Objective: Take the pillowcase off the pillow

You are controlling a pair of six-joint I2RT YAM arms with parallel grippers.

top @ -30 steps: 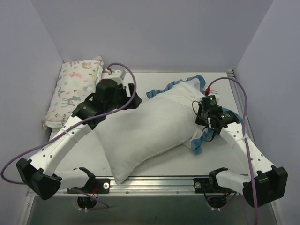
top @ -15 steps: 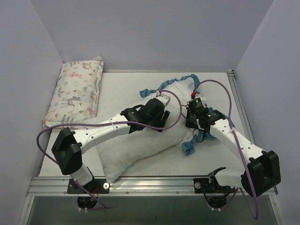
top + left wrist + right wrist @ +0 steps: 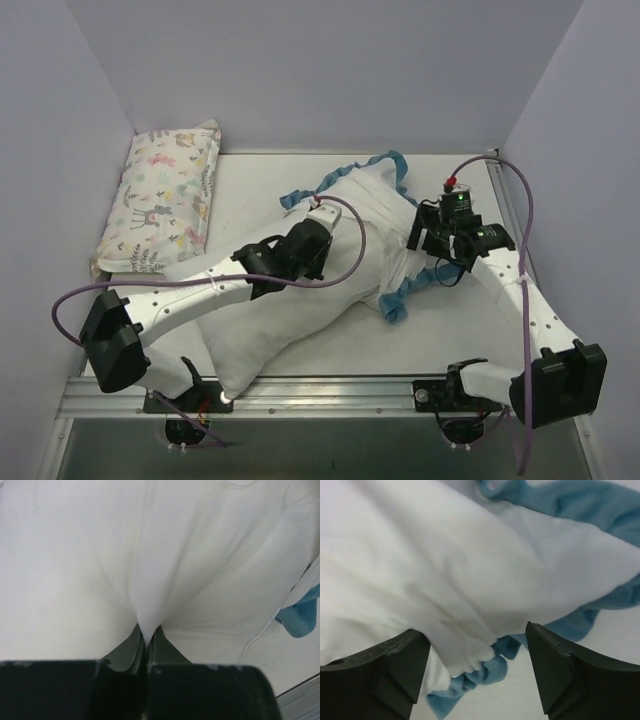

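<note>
The case [image 3: 375, 205] is covering the far end of the pillow [image 3: 250, 340] on the worktop [image 3: 250, 180]. My left fingers [image 3: 318, 225] are pinching the pillow's white cloth, I think. My right fingers [image 3: 422, 238] are standing wide near the frill [image 3: 395, 298], needing a grip there to pull.

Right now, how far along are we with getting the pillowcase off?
Partly done: the pillow sticks well out of the pillowcase, which covers only its far end. In hand: the left gripper is shut on a fold of white fabric, pillow or cover I cannot tell; the right gripper is open, holding nothing. Left: pull the two fully apart.
</note>
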